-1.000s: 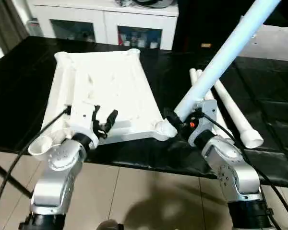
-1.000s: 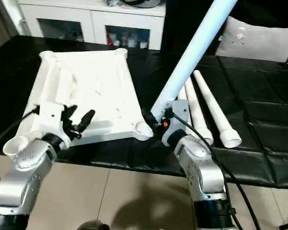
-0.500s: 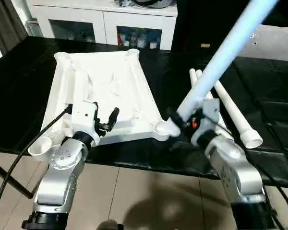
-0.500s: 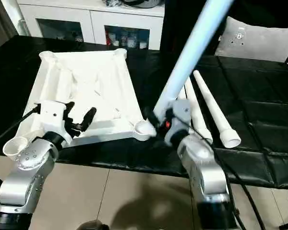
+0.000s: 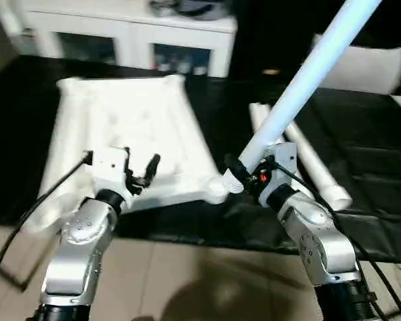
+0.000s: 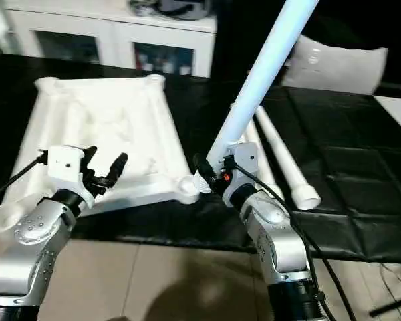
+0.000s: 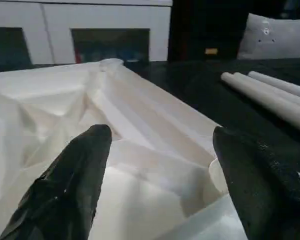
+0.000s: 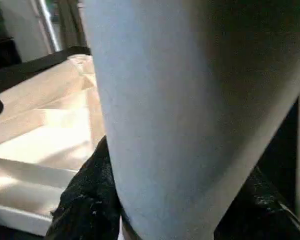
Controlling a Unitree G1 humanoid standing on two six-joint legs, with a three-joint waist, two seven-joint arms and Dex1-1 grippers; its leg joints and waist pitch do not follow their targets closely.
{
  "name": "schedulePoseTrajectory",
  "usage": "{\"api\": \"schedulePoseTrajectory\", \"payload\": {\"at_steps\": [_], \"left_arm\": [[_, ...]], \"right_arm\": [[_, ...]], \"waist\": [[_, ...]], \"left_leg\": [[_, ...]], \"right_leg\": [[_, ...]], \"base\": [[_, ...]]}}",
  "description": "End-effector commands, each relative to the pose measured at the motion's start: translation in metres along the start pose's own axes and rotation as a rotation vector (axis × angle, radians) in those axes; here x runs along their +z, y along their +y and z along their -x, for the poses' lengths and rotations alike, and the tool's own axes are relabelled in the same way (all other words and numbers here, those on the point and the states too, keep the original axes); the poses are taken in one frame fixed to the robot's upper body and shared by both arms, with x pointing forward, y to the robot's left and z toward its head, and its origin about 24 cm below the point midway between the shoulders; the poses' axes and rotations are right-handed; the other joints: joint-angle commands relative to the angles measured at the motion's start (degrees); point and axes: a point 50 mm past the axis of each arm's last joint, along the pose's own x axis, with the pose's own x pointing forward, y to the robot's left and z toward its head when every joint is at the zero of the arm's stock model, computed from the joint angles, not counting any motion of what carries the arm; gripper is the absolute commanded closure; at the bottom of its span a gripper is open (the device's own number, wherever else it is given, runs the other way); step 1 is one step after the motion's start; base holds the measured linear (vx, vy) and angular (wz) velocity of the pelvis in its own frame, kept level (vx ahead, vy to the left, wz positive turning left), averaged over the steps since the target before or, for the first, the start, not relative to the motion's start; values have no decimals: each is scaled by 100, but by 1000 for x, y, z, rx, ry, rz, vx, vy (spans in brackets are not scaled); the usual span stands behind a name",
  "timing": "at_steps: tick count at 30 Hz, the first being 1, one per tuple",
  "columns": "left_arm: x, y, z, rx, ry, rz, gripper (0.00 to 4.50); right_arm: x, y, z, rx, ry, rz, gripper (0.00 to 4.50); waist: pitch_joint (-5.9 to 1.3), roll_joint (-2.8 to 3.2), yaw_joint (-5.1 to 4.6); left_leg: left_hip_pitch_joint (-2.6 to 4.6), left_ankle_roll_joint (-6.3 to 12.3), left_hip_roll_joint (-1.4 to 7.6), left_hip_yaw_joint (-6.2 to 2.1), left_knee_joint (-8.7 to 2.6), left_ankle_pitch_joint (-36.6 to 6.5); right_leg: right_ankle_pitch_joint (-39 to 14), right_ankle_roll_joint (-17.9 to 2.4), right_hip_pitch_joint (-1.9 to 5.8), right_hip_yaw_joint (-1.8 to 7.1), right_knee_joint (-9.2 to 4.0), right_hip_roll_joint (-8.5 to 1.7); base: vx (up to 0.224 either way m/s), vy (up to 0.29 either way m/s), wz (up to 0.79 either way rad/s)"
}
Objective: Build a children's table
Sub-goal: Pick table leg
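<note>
The right hand (image 5: pixel 244 175) is clenched on the lower end of a white leg (image 5: pixel 301 83), which slants up and away from the hand over the bench (image 5: pixel 361 134). The leg's ringed end sits just beside the near corner socket (image 5: pixel 216 190) of the upturned table top (image 5: pixel 130 127), touching it or very close; seating cannot be confirmed. Compared with half a second ago, the leg end has lifted away from the socket rim and the leg has tilted slightly; part of the apparent shift is camera motion. This suggests alignment is not yet complete and insertion is the step in hand. The left hand (image 7: pixel 157 175) is released, fingers (image 7: pixel 77 175) spread and empty, hovering over the near edge of the table top, placed to brace it. The table top lies ribbed side up on the black bench, its near-left corner overhanging the edge. The spare legs (image 5: pixel 307 157) lie side by side on the bench behind the right hand.
</note>
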Motion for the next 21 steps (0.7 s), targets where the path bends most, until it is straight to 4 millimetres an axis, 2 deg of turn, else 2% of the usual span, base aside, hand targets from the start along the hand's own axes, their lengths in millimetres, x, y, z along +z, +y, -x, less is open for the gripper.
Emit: {"api": "schedulePoseTrajectory", "payload": {"at_steps": [1,2,3,4,5,6,7,8,9,10,11,12,13,14,15,16,17,18,19,20,21], "left_arm": [[3,-2,0,-12,-5,-3,86],[2,-4,0,-23,-1,-4,86],[2,-4,0,-23,-1,-4,86],[2,-5,0,-30,0,-3,86],[2,-6,0,-34,1,-1,86],[2,-6,1,-36,1,0,86],[2,-7,1,-38,4,-1,86],[1,-7,1,-39,6,-2,86],[1,-7,1,-39,6,-2,86],[1,-7,1,-40,8,-2,86],[0,-7,0,-41,9,0,86],[0,-7,0,-43,10,2,86],[0,-7,0,-44,10,3,86],[0,-7,-1,-44,11,3,86],[0,-7,-1,-45,11,3,86],[-1,-7,-1,-45,13,1,86],[-1,-7,-1,-37,14,-6,86],[-1,-7,-1,-32,15,-12,86],[-2,-7,0,-35,12,-13,86],[-2,-8,0,-36,10,-11,86],[-2,-8,0,-35,10,-9,86]], "right_arm": [[5,-3,2,-5,-20,-5,259],[4,-4,3,-4,-21,-3,259],[4,-4,3,-4,-21,-3,259],[3,-4,4,-2,-24,-4,259],[3,-4,5,-1,-25,-5,259],[3,-4,5,0,-26,-5,259],[3,-4,5,0,-26,-6,259],[3,-4,5,1,-26,-7,259],[3,-4,5,1,-26,-7,259],[3,-4,5,1,-26,-6,259],[3,-4,5,3,-27,-5,259],[3,-3,5,4,-27,-4,259],[4,-3,5,5,-28,-3,259],[4,-3,5,6,-28,-2,259],[4,-4,6,7,-27,-2,259],[4,-4,6,7,-25,-1,259],[3,-5,6,8,-25,0,259],[3,-5,6,8,-24,0,259],[3,-5,6,8,-22,0,259],[3,-5,6,7,-22,0,259],[3,-5,6,7,-20,0,259]], "waist": [[-352,49,140],[-406,66,163],[-467,103,152],[-489,123,134],[-510,152,41],[-515,150,-2],[-474,123,-20],[-430,-10,57],[-474,-145,239],[-505,-31,367],[-477,-2,339],[-507,94,368],[-509,222,222],[-584,301,-30],[-658,276,-166],[-591,228,-138],[-554,158,-83],[-567,-93,-69],[-522,-248,30],[-528,-240,103],[-569,-208,116]], "left_leg": [[-175,149,349,-183,-362,-1363],[-162,280,357,-168,-372,-856],[-61,390,416,-203,-422,-536],[43,472,472,-242,-437,-415],[276,787,636,-411,-441,-40],[381,1026,713,-489,-413,145],[534,1390,771,-486,-322,199],[156,1422,417,-203,-206,21],[-461,1240,-6,-147,170,-207],[-530,1051,111,-241,311,-174],[-787,759,162,-339,330,167],[-725,647,203,-368,166,384],[-400,748,361,-467,-99,880],[577,1727,968,-1052,-184,1372],[891,2327,1201,-1316,-177,1955],[809,2813,1172,-1220,-78,2675],[506,2746,872,-830,23,3511],[118,2197,221,-438,295,2985],[-313,1569,-151,-309,275,1640],[-424,1233,-69,-367,202,1301],[-370,710,14,-373,99,1191]], "right_leg": [[-2788,-550,314,600,-573,-995],[-2376,-545,301,528,-503,-864],[-1509,-610,232,420,-348,-690],[-1044,-669,159,373,-247,-623],[-175,-771,-31,281,3,-551],[56,-797,-141,255,93,-551],[252,-959,-370,308,171,-669],[724,-1337,-37,519,67,-827],[1105,-1363,586,889,-124,-1032],[996,-1439,647,988,-213,-1293],[998,-1278,734,821,-139,-1114],[1012,-1104,663,648,-84,-917],[966,-639,376,295,154,-439],[4,-289,-505,149,678,-321],[-590,-109,-831,204,872,-435],[-602,195,-1027,361,971,-525],[257,366,-1108,487,871,-547],[1326,240,-790,733,251,-650],[1643,168,-324,1005,222,-845],[1833,95,-203,1036,184,-948],[2523,-31,-198,933,293,-808]], "base": [[89,-2,-3],[90,-5,0],[145,-2,3],[145,-2,3],[157,-8,2],[135,-25,10],[135,-25,10],[114,-33,11],[0,0,0],[97,-22,8],[100,-21,1],[100,-21,1],[92,7,-6],[133,15,3],[167,5,3],[122,-16,3],[0,0,0],[0,0,0],[0,0,0],[-34,-71,4],[-28,-90,0]]}}
